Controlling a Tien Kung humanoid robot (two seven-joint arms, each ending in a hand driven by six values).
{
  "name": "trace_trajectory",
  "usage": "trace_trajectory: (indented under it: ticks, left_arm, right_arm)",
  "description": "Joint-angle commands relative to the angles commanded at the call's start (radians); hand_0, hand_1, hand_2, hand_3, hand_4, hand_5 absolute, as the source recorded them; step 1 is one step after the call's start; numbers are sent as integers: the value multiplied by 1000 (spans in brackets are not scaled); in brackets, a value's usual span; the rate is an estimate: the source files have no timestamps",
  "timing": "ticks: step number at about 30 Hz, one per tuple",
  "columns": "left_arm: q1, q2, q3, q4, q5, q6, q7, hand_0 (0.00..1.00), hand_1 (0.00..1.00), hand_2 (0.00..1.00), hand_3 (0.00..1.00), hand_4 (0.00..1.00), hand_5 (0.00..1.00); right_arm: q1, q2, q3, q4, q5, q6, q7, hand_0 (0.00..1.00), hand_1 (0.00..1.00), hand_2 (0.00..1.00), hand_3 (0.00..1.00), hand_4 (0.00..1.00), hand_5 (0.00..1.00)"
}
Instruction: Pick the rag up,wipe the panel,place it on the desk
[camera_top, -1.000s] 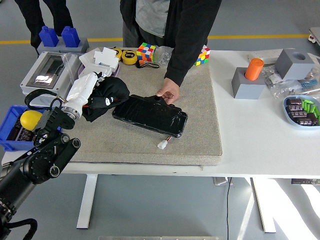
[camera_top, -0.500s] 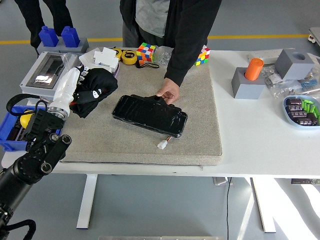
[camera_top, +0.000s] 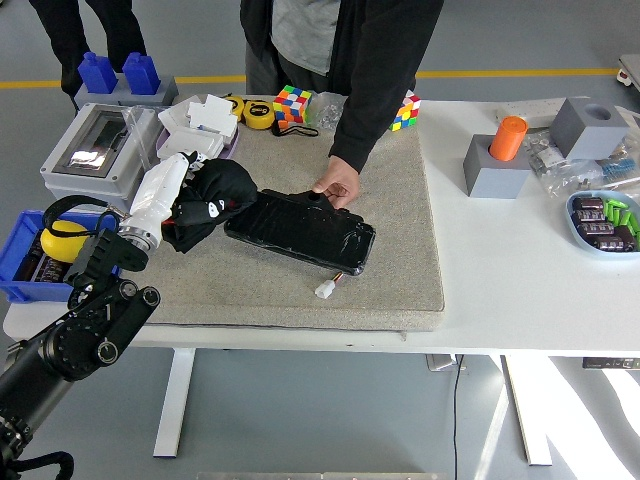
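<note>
My left hand (camera_top: 178, 200) is shut on a black rag (camera_top: 212, 198) and holds it at the left end of the black panel (camera_top: 300, 229), where the rag touches the panel's edge. The panel lies on a grey mat (camera_top: 390, 250) in the middle of the table. A person at the far side holds the panel's far edge with one hand (camera_top: 337, 186). My right arm is out of view.
A grey electrical box (camera_top: 90, 150) and a blue bin (camera_top: 30, 262) with a yellow ball (camera_top: 62, 240) sit left of my arm. White packets, a tape measure and cube puzzles lie along the back. A small white connector (camera_top: 326, 290) lies before the panel.
My left hand swung the rag left and away from the panel, then back right onto the panel's left end. The person's hand has kept its hold.
</note>
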Motion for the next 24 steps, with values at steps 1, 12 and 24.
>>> trace_trajectory:
  ticks: [1, 12, 24]
  left_arm:
    - [0, -1, 12, -5, 2, -1, 3, 242, 334, 427, 556, 723, 2]
    - [-9, -11, 171, -70, -13, -7, 31, 241, 335, 426, 557, 722, 2]
    - [-33, -32, 340, -161, -45, -4, 37, 241, 336, 425, 556, 723, 2]
  right_arm:
    - [-1, -1, 1, -1, -1, 0, 0, 590, 597, 524, 526, 885, 348]
    - [0, -2, -8, 4, 5, 0, 0, 590, 596, 524, 526, 885, 348]
    - [0, -2, -11, 6, 7, 0, 0, 591, 596, 524, 525, 885, 348]
